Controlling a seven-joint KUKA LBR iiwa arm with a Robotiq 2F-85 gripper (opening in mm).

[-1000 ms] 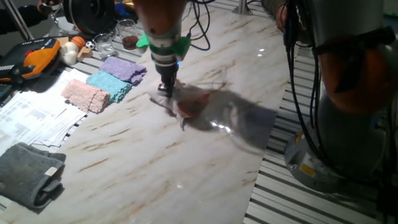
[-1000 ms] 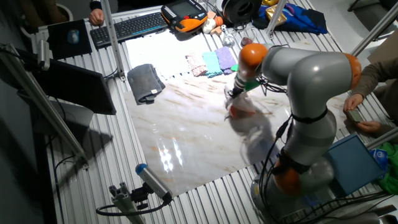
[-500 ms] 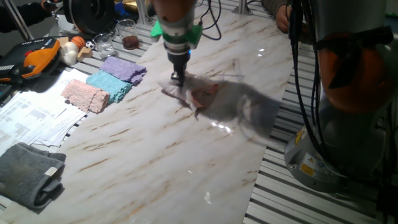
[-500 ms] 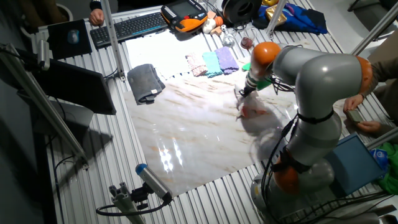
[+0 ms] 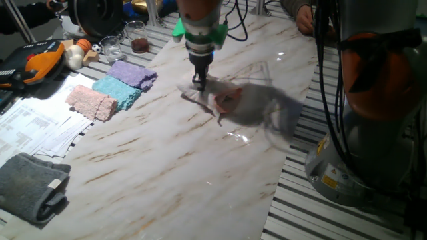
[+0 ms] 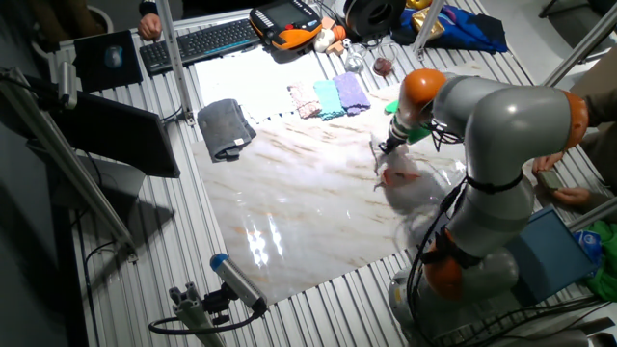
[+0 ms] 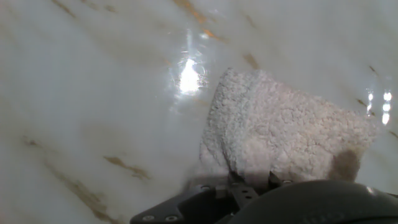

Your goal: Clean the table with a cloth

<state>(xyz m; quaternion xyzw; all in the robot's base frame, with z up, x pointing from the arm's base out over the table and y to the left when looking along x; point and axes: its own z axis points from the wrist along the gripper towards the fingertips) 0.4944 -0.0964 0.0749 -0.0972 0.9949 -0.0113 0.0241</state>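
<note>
While the gripper (image 7: 249, 184) pinches its near edge, the cloth (image 7: 283, 134), pale and fluffy with an orange-red edge, lies on the veined white table (image 5: 167, 160), upper centre of one fixed view.

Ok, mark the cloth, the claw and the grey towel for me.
cloth (image 7: 283, 134), hand view, fluffy middle.
claw (image 5: 199, 83), one fixed view, between fingertips.
grey towel (image 5: 30, 183), one fixed view, folded top.

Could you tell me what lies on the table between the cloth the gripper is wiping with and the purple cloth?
Nothing: in one fixed view, only bare marble table separates the cloth in the gripper from the purple cloth.
</note>
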